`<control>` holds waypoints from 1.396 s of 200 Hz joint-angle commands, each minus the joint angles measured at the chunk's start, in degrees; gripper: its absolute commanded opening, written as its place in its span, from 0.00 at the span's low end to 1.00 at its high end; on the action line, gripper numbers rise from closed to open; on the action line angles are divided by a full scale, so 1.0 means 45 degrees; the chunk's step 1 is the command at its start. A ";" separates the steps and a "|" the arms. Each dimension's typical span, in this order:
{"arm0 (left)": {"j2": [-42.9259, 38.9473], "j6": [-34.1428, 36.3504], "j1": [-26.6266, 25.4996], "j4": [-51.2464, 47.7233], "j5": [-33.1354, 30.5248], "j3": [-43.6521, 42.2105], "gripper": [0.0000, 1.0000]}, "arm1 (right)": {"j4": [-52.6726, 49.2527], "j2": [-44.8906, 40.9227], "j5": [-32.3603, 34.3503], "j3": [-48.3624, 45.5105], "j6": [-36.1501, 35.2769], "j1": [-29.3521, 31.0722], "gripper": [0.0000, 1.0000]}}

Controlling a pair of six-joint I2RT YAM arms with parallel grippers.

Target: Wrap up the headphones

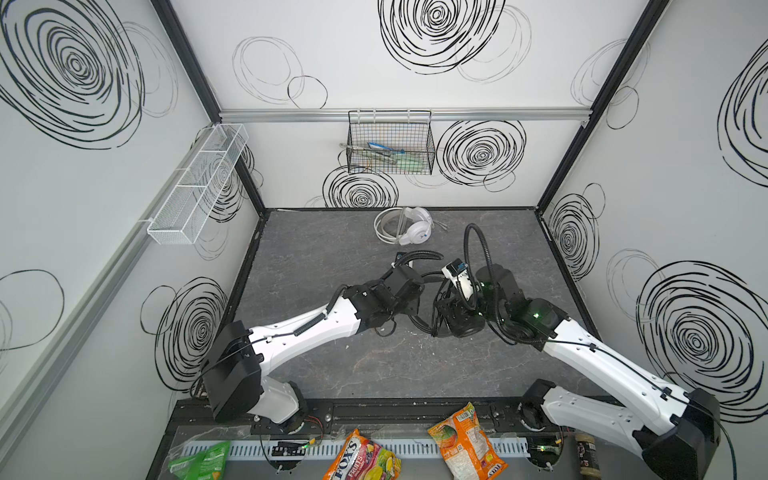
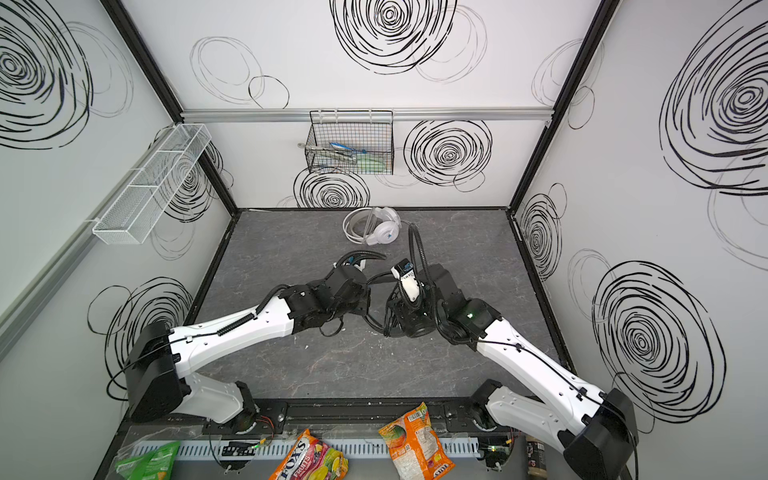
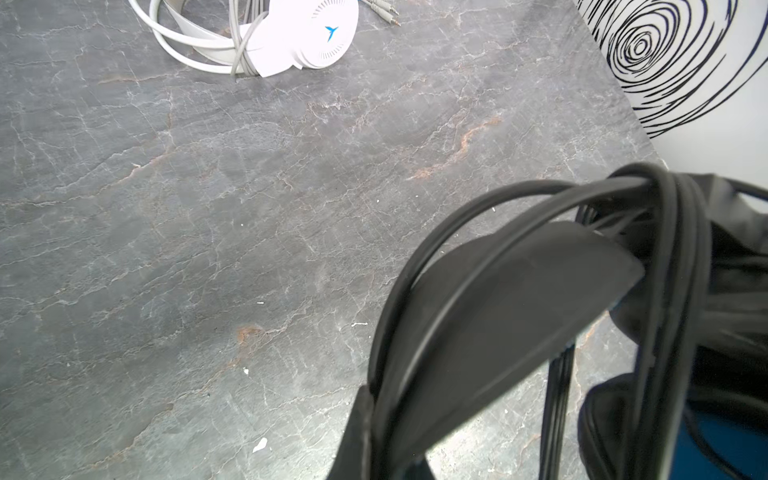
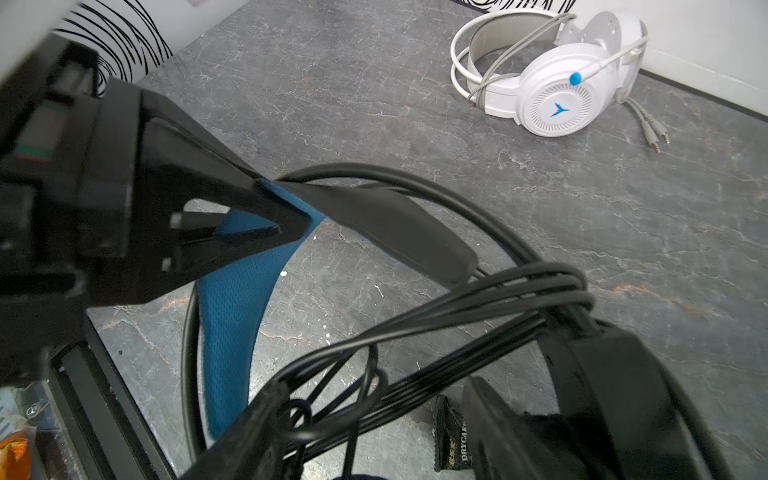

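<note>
The white headphones [image 1: 409,226] [image 2: 376,228] lie at the back of the table with their pale cable looped round the headband [image 3: 299,37] [image 4: 552,83]. The black headphones [image 1: 461,320] [image 2: 411,322] are held up between my arms at mid-table. My left gripper [image 3: 386,436] [image 4: 286,212] is shut on their blue-lined headband [image 3: 498,299] [image 4: 399,224]. Several turns of black cable [image 4: 478,307] cross the band beside an earcup. My right gripper [image 4: 374,424] stands open, with loose cable loops running between its fingers.
A black wire basket [image 1: 390,145] hangs on the back wall and a white mesh shelf [image 1: 199,183] on the left wall. Snack bags [image 1: 465,440] [image 1: 361,457] lie along the front edge. A small black sachet [image 4: 451,440] lies on the table under the headset.
</note>
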 commanded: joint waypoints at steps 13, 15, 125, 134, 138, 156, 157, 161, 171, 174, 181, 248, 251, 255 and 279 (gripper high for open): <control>-0.0583 -0.0368 0.0544 -0.0058 -0.0234 -0.0250 0.00 | -0.1441 -0.0382 0.1077 0.0522 -0.0133 -0.0276 0.75; -0.0574 -0.0368 0.0554 -0.0058 -0.0235 -0.0265 0.00 | -0.1445 -0.0402 0.1073 0.0517 -0.0133 -0.0276 0.75; -0.0601 -0.0326 0.0760 -0.0107 -0.0166 -0.0343 0.00 | -0.1085 -0.0442 0.0838 0.0859 0.0310 -0.0276 0.84; -0.0632 -0.0339 0.0795 -0.0097 -0.0171 -0.0382 0.00 | -0.1121 -0.0448 0.0837 0.0900 0.0346 -0.0279 0.84; -0.0631 -0.0358 0.0822 -0.0097 -0.0129 -0.0419 0.00 | -0.1135 -0.0463 0.0854 0.0917 0.0371 -0.0272 0.84; -0.0769 -0.0465 0.0944 0.0042 -0.0016 -0.0635 0.00 | -0.1334 -0.0515 0.1007 0.1015 0.0374 -0.0276 0.84; -0.0781 -0.0465 0.0943 0.0041 -0.0018 -0.0647 0.00 | -0.1342 -0.0520 0.1020 0.1015 0.0364 -0.0276 0.85; -0.0782 -0.0484 0.0957 0.0058 0.0005 -0.0674 0.00 | -0.1359 -0.0539 0.1049 0.1027 0.0346 -0.0276 0.85; -0.0794 -0.0467 0.0984 0.0098 0.0062 -0.0687 0.00 | -0.1385 -0.0577 0.1127 0.1002 0.0287 -0.0276 0.85; -0.0788 -0.0481 0.0998 0.0098 0.0093 -0.0681 0.00 | -0.1388 -0.0583 0.1172 0.0990 0.0278 -0.0276 0.85; -0.0769 -0.0466 0.1001 0.0113 0.0115 -0.0670 0.00 | -0.1374 -0.0613 0.1236 0.0994 0.0243 -0.0276 0.85; -0.1086 -0.0816 0.1403 0.0543 0.0788 -0.1201 0.00 | -0.2070 -0.0586 0.1433 0.2300 -0.0399 -0.0276 0.88; -0.1103 -0.0817 0.1427 0.0554 0.0821 -0.1216 0.00 | -0.2116 -0.0584 0.1425 0.2383 -0.0433 -0.0276 0.88; -0.1105 -0.0817 0.1425 0.0581 0.0840 -0.1226 0.00 | -0.2165 -0.0564 0.1426 0.2482 -0.0467 -0.0276 0.88; -0.1105 -0.0894 0.1416 0.0640 0.0976 -0.1285 0.00 | -0.2401 -0.0489 0.1366 0.2877 -0.0583 -0.0276 0.89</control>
